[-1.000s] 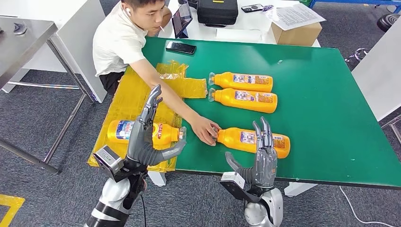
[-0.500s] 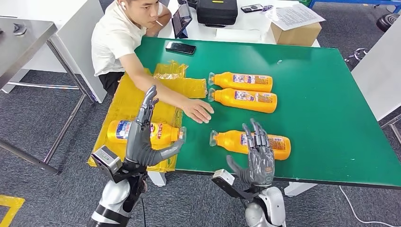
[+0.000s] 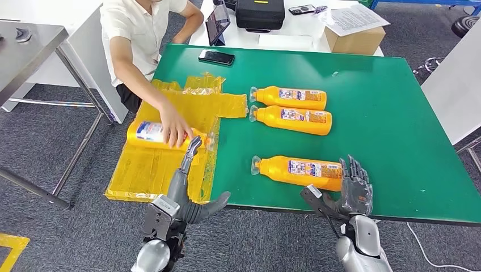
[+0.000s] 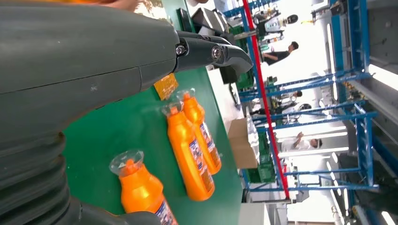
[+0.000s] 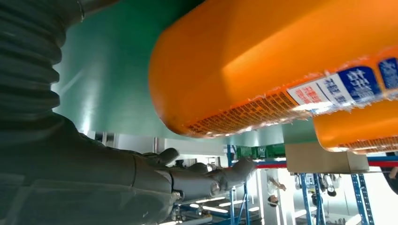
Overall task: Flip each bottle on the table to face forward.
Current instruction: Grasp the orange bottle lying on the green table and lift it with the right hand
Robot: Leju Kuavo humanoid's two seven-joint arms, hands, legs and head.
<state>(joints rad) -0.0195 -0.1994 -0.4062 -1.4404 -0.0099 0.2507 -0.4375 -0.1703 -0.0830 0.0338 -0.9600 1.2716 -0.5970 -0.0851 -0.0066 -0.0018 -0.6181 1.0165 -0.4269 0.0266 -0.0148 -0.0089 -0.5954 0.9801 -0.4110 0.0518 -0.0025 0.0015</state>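
Three orange bottles lie on their sides on the green table (image 3: 397, 113), caps to the left: two at the back (image 3: 289, 97) (image 3: 292, 119) and one near the front edge (image 3: 299, 170). A fourth bottle (image 3: 148, 134) lies on the yellow plastic sheet (image 3: 153, 170), under a person's hand (image 3: 174, 129). My left hand (image 3: 187, 187) is open at the table's front left corner, fingers pointing up. My right hand (image 3: 354, 190) is open just beyond the near bottle's base, holding nothing. The right wrist view shows that base (image 5: 263, 70) close up. The left wrist view shows the near bottle's cap (image 4: 126, 164).
A person (image 3: 136, 34) sits at the table's left side. A black phone (image 3: 216, 56) lies at the far left edge. Behind the table are a black case (image 3: 260, 14) and a cardboard box (image 3: 356, 39). A grey metal table (image 3: 28, 39) stands far left.
The person let go of the near bottle and moved the hand onto the bottle on the yellow sheet. Both my hands dropped back toward me; the right one shifted right to the near bottle's base.
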